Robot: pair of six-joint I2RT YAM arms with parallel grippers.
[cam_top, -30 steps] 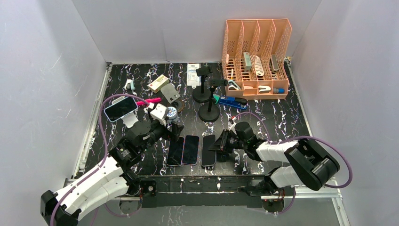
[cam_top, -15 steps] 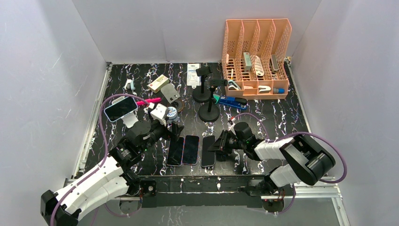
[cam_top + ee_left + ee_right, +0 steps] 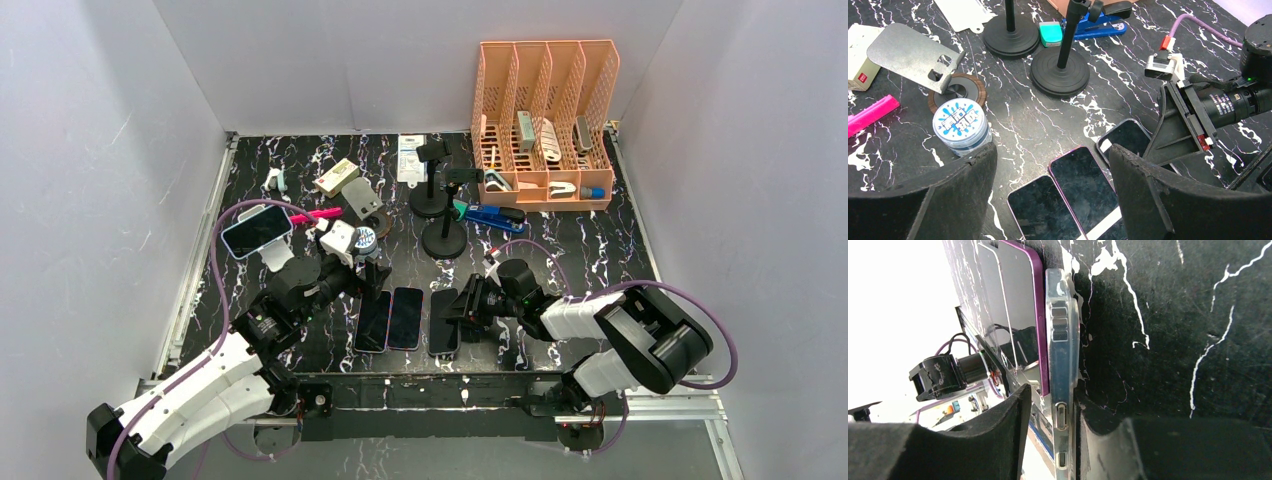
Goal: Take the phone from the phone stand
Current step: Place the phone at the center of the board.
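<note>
**A:** What lies nearest the arms?

**B:** Three flat phones (image 3: 405,318), side by side at the near edge. The right gripper (image 3: 1055,440) has a finger on either side of the clear-cased phone (image 3: 1062,340). It sits loose and does not pinch it. The left gripper (image 3: 1053,195) hangs over the other two, spread wide and holding nothing.

**A:** And the one to take off?

**B:** Farther back on the left, the phone (image 3: 257,230) leans tilted on its white stand (image 3: 277,257).

**A:** How will it handle?

**B:** I'd judge it a stiff, smooth slab with some weight. The glass is slippery and easily marked, so grip across the long edges, never the screen. The stand looks light and may lift with it.
</note>
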